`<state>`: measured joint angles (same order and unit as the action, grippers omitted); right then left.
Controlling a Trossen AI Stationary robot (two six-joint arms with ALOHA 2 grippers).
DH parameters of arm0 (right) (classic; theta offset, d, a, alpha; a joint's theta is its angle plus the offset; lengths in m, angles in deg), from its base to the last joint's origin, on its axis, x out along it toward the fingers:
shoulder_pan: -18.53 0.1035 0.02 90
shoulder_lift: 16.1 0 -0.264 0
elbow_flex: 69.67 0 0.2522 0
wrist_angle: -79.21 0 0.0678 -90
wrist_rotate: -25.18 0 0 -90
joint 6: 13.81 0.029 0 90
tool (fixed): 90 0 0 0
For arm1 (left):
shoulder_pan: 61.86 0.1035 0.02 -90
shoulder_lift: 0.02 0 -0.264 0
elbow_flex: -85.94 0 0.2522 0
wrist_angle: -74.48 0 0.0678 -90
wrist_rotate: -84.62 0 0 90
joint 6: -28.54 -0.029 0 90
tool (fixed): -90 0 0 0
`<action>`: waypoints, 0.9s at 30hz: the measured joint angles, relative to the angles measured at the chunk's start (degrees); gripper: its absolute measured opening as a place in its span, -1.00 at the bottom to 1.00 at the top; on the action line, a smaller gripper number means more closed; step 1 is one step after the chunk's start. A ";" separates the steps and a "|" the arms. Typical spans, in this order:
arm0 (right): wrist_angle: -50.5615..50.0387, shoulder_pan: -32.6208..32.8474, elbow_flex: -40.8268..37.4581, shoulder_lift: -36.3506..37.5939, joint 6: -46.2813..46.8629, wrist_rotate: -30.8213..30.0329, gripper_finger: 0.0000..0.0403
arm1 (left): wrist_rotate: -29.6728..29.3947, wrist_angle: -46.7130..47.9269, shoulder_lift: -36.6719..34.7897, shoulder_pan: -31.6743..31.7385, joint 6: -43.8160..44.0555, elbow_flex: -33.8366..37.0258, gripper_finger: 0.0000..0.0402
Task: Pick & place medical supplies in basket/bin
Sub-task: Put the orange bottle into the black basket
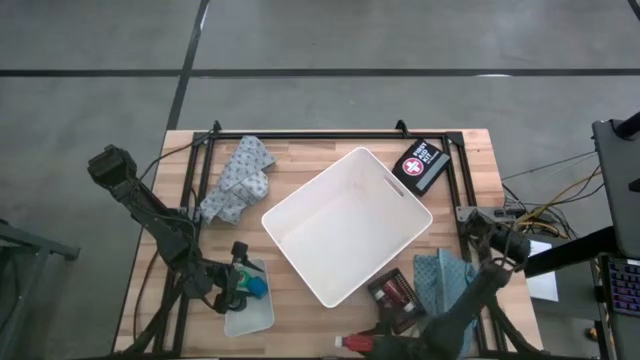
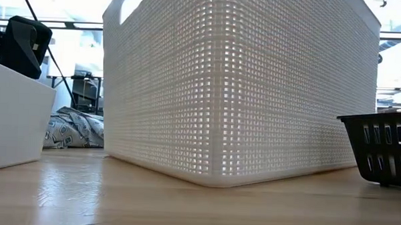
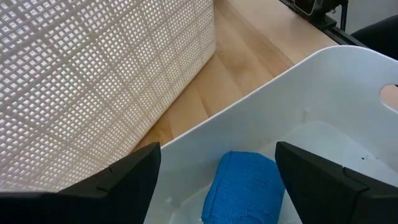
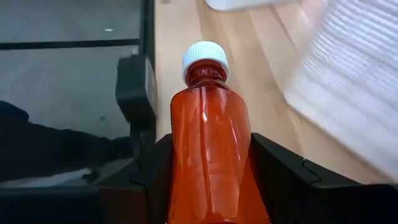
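Observation:
The white bin (image 1: 345, 225) stands slantwise mid-table; its mesh wall (image 2: 241, 87) fills the low view. At the table's near edge my right gripper (image 1: 365, 343) is shut on an orange bottle (image 4: 211, 143) with a white cap (image 4: 205, 59). At the near left, my left gripper (image 3: 217, 186) hangs open over a small translucent tray (image 1: 250, 312). Its fingers stand on either side of a blue roll (image 3: 242, 186) lying in the tray, and they touch nothing. My right gripper pinches the orange bottle's body (image 4: 186, 162) between its two fingers, one on each side. The bottle lies along the fingers and sticks out ahead of them. Its cap end (image 1: 343, 343) is free and points toward the table's left edge.
A patterned cloth (image 1: 238, 180) lies at the far left. A dark first-aid case (image 1: 420, 165) sits at the far right. A dark basket (image 1: 395, 295) with red items and a blue cloth (image 1: 445, 280) lie near right, close to my right arm.

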<state>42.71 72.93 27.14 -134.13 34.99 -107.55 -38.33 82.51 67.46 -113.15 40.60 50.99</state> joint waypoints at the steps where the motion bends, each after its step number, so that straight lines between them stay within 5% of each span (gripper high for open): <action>1: -2.52 0.67 -0.01 0.74 3.07 -0.03 -0.08 | -0.01 0.02 0.01 0.01 0.01 0.00 0.60; 18: -41.53 9.13 -0.03 5.17 55.98 -1.30 -0.08 | -0.01 0.01 0.01 0.01 0.02 0.00 0.60; 27: -49.29 9.08 -0.05 3.06 70.41 0.83 -0.08 | 0.01 0.00 0.01 0.02 -0.01 0.00 0.60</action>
<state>-6.59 82.01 27.09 -131.07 105.40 -106.72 -38.32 82.51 67.47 -113.12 40.59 50.99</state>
